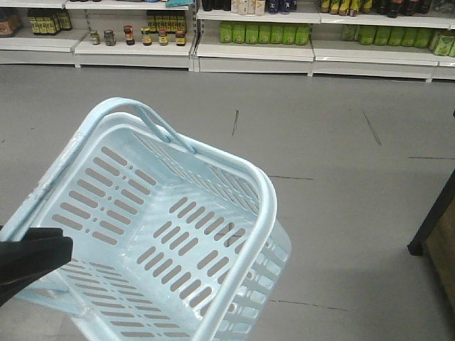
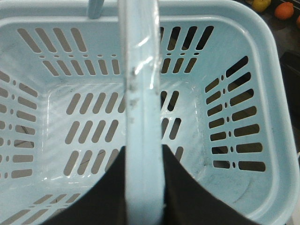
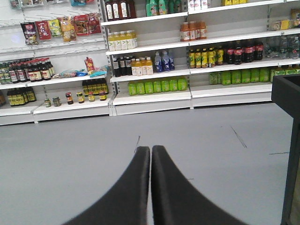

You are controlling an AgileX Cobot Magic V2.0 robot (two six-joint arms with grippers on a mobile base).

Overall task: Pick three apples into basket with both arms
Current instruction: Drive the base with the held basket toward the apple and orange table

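Where the basket is: a pale blue plastic basket (image 1: 269, 199) hangs in the air above the grey floor (image 1: 320, 128), tilted, with its open top turned toward the front camera.
Basket walls and bottom: rows of slots, with the floor showing through them.
Handle: one loop handle (image 2: 143, 93) runs down the middle of the left wrist view, straight across the basket's opening.
Left hand (image 2: 143, 150): closed on that handle, one black finger (image 2: 103, 197) on each side of the bar and pressed against it; in the front view it shows as a black shape at the lower left, at the basket's near edge.
Right hand (image 3: 151, 149): closed with nothing in it, its two black fingers lying flat against each other from tip to base, held over bare floor and pointing toward the shelves.
Shelves (image 3: 152, 97): white store shelving along the far wall, well apart from both hands.
Shelf stock: green bottles (image 3: 157, 86) on the low board, dark and yellow bottles above, small jars (image 1: 146, 35) farther left.
Fruit (image 2: 283, 9): round orange and yellow pieces beyond the basket's far right corner in the left wrist view, probably oranges, too small and cropped to be sure.
Black post (image 1: 430, 220): stands on the floor at the right edge, apart from the basket.
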